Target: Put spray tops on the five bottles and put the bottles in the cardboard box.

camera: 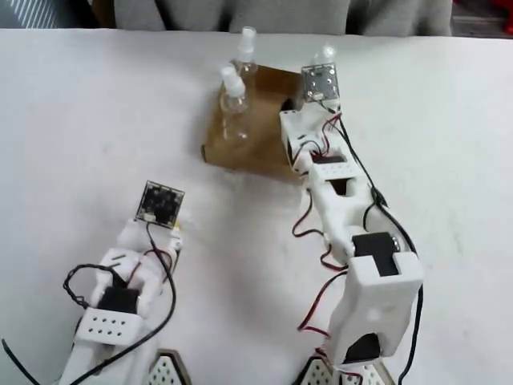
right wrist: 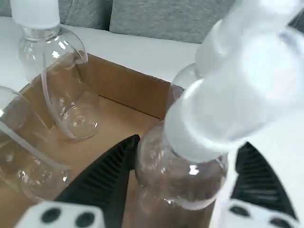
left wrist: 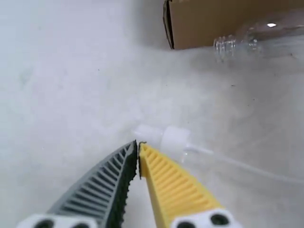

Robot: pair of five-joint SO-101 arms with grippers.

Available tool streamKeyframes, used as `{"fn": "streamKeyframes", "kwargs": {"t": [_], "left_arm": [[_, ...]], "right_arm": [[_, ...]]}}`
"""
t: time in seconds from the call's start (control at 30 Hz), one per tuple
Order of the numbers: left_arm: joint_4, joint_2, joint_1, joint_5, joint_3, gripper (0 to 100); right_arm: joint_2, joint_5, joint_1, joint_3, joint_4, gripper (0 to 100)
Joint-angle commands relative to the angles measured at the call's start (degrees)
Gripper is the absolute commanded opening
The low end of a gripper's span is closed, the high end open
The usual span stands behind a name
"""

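The cardboard box [camera: 264, 152] lies at the table's far middle with two capped clear bottles [camera: 235, 104] [camera: 247, 52] upright in it. My right gripper [right wrist: 187, 156] is shut on a third clear bottle [right wrist: 183, 178] with a white spray top [right wrist: 237, 80], held upright at the box's far right corner, beside the other bottles [right wrist: 64, 85]. My left gripper [left wrist: 137, 145], grey and yellow, is shut with nothing in it, its tips just short of a loose white spray top [left wrist: 173, 137] lying on the table. An uncapped bottle [left wrist: 256, 38] lies on its side by the box wall [left wrist: 223, 21].
The white table [camera: 96, 120] stretches wide to the left of the box. The right arm [camera: 345, 208] stretches from the near edge up to the box. The loose spray top's thin tube [left wrist: 237, 164] trails across the table. Grey cushions [right wrist: 156, 19] line the far side.
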State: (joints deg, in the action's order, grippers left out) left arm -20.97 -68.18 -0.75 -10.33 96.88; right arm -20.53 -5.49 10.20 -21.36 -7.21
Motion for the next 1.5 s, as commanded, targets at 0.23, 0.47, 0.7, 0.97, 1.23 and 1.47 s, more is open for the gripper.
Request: {"fn": "streamKeyframes", "kwargs": {"t": [0.23, 0.47, 0.7, 0.97, 1.23, 1.47], "left_arm": [[1.32, 0.04, 0.22, -0.44, -0.09, 2], [1.41, 0.04, 0.22, -0.44, -0.09, 2], [1.41, 0.04, 0.22, -0.44, -0.09, 3], [1.32, 0.04, 0.22, -0.44, -0.09, 2], [1.32, 0.04, 0.22, -0.44, -0.09, 2], [1.32, 0.04, 0.22, -0.44, -0.09, 2]], "right_arm": [[3.65, 0.00, -0.31, 0.70, 0.48, 36.0], [3.74, 0.00, -0.31, 1.05, 0.31, 36.1], [8.13, 0.00, 0.57, 0.70, 1.45, 36.1], [8.84, 0.00, 1.54, 1.05, 4.88, 36.1], [8.84, -1.23, 2.15, 0.88, 5.05, 35.9], [8.75, -7.38, 3.03, 0.62, 5.05, 35.9]]}}
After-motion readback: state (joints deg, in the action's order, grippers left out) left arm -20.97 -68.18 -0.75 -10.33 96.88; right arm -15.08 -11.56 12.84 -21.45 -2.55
